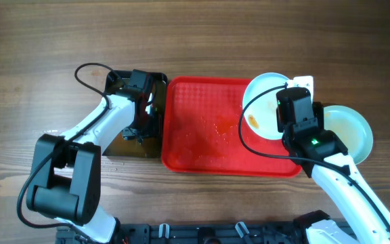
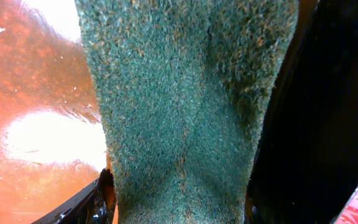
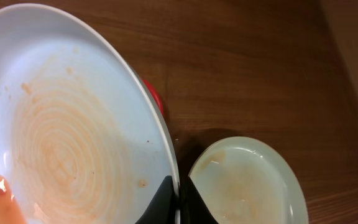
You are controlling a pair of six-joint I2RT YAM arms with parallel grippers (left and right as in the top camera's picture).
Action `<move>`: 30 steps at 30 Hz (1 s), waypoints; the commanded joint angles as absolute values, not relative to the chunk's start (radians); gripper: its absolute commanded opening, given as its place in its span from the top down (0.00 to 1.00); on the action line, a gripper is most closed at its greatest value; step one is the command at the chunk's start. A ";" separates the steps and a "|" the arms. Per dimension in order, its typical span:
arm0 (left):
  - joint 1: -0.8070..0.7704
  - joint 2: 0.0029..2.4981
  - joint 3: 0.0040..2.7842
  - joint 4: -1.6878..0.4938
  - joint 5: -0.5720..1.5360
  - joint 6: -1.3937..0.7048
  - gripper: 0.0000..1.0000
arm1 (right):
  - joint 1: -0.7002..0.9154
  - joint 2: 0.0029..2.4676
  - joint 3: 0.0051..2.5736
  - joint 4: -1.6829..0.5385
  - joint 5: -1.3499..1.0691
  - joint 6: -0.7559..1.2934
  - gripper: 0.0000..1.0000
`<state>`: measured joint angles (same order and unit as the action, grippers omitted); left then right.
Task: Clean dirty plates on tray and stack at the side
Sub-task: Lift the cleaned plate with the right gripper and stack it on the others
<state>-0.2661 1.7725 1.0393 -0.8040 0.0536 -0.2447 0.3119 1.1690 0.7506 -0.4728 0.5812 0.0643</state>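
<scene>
Brown wood-grain table (image 1: pixel 202 34). Red tray (image 1: pixel 195 146) at centre, streaked wet orange. Black basin (image 1: pixel 128 148) of brown water touches its left edge. Right gripper (image 3: pixel 179 191) pinches the rim of the smeared held plate (image 1: pixel 261 95), tilted above the tray's far right corner. Second plate (image 1: pixel 352 132) lies on the table to the right. Left gripper (image 1: pixel 139 127) in the basin, clamped on a green scouring pad (image 2: pixel 185 106).

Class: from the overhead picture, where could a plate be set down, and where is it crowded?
Free: the tray floor from its left rim to the held plate; the table beyond the tray. Crowded: right of the tray, with right gripper and second plate; left, the basin with left gripper and sponge.
</scene>
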 commanded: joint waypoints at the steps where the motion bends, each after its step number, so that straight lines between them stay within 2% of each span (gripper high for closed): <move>1: -0.260 1.754 1.051 -0.794 0.052 -0.243 0.37 | 0.335 1.152 0.798 -0.451 0.659 -0.028 0.96; 10: -0.260 1.754 1.051 -0.790 0.052 -0.243 0.37 | 0.531 1.156 0.800 -0.266 0.951 -0.440 0.96; 19: -0.260 1.754 1.051 -0.790 0.052 -0.243 0.37 | 0.558 1.156 0.800 -0.195 0.994 -0.492 0.96; 21: -0.260 1.754 1.051 -0.790 0.052 -0.243 0.37 | 0.556 1.156 0.800 -0.196 0.993 -0.427 0.96; 25: -0.260 1.754 1.051 -0.790 0.052 -0.242 0.37 | 0.510 1.163 0.799 -0.283 0.874 -0.083 0.96; 30: -0.260 1.754 1.051 -0.790 0.052 -0.242 0.37 | 0.323 1.194 0.798 -0.461 0.604 0.332 0.96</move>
